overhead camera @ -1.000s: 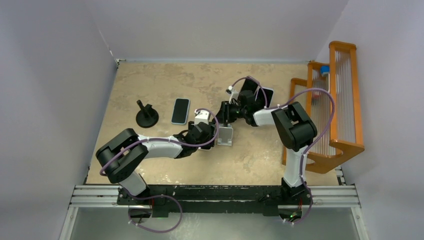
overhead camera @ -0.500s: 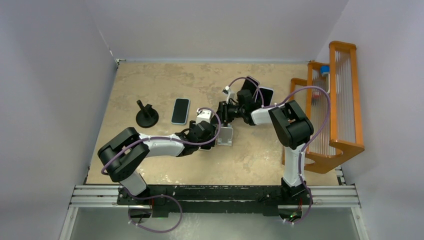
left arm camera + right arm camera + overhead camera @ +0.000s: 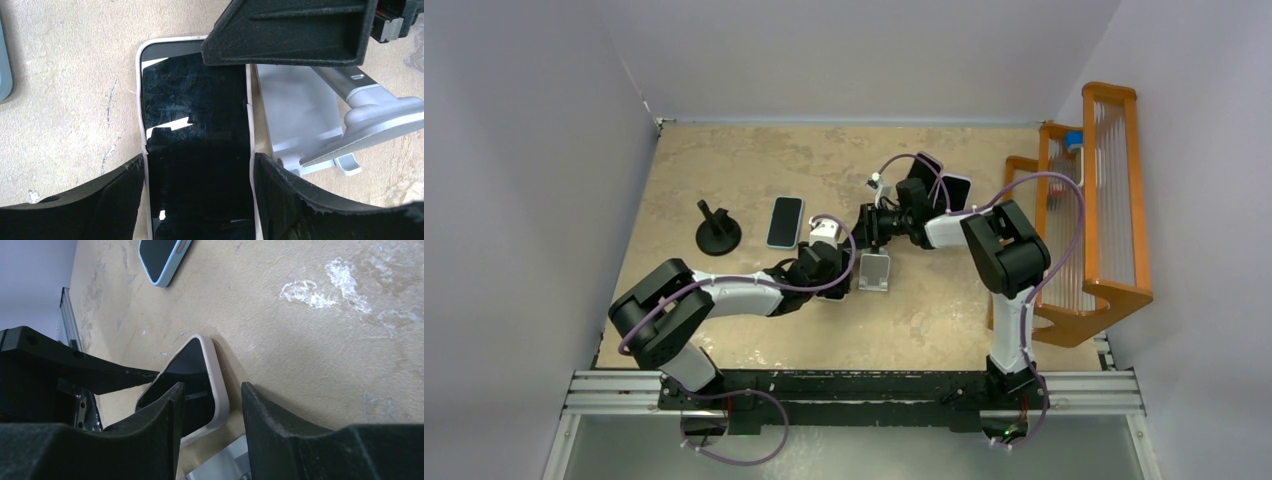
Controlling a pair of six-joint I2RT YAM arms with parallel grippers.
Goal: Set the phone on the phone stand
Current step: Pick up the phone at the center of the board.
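Left wrist view first: the left gripper (image 3: 199,160) is clamped across the width of the white-cased phone with the black glass screen (image 3: 195,115), a pad hard against each long edge. Just right of it in the frame sits the silver metal phone stand (image 3: 295,115), beside the phone, not under it, so nothing's placed yet. Along the top edge of the frame, one finger (image 3: 290,30) of the other arm lies over the phone's far end.

Over to the right wrist view: the right gripper (image 3: 212,387) stands about half open, straddling the phone's far corner. Bare beige table (image 3: 325,340) shows between the case and the right-hand finger, so I see no squeeze from that side.

What's changed in the last second? Not much! From above, the right gripper has crept a shade toward the left of the frame. The left arm's elbow has slid toward the lower left, and the phone has barely budged. I'd call this lining up for a handover to the right gripper, with the placing all still ahead. The light-blue-cased phone (image 3: 785,221) and black round-based holder (image 3: 718,232) sit left of centre.
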